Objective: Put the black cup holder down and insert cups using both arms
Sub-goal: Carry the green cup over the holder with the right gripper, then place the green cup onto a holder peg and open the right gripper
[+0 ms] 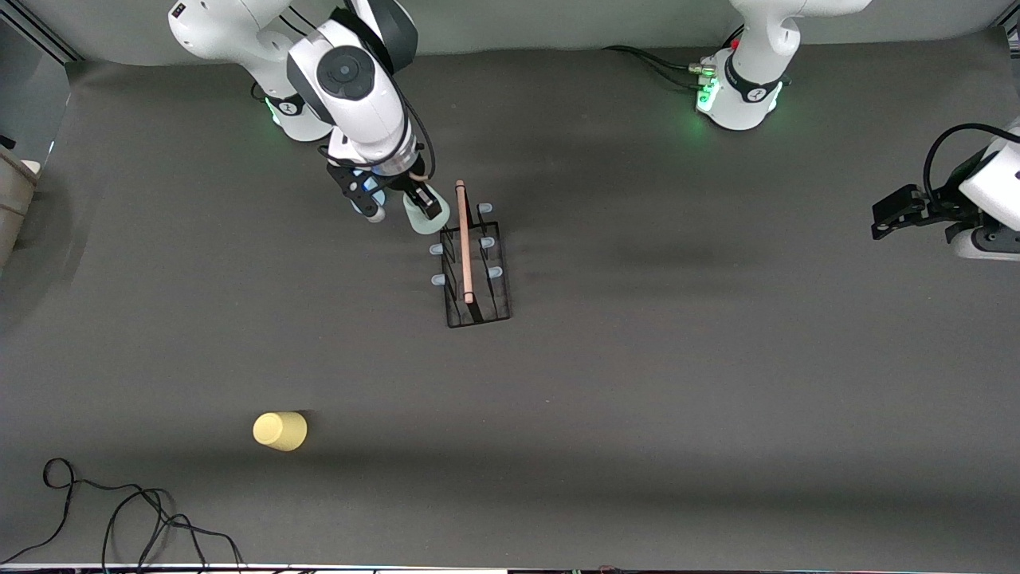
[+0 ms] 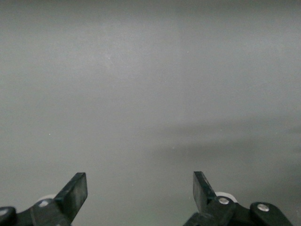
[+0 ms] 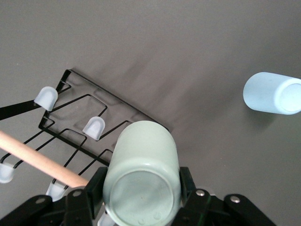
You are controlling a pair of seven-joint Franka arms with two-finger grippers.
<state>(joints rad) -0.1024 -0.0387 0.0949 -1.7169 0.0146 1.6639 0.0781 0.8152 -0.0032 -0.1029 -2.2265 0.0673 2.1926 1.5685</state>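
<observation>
Pale green plastic fills the right claw (image 3: 141, 197): it is closed on the green cup (image 3: 143, 176), bottom toward the wrist camera, and hangs over the end of the black cup holder (image 1: 476, 271) that lies toward the robot bases. The holder stands upright on the desk (image 1: 717, 399), its wooden rod (image 1: 464, 239) on top and the pale-tipped pegs free. The blue cup (image 3: 273, 92) stands upside down just beside that same end of the holder; the yellow cup (image 1: 280, 430) lies well apart from the holder, nearer to the front camera. The left claw (image 2: 140, 190) waits with its fingers wide, empty, away from the holder at the left arm's end. To do this step well, I think the cup's mouth must meet one peg tip (image 3: 94, 126) squarely, clear of the rod, before lowering.
</observation>
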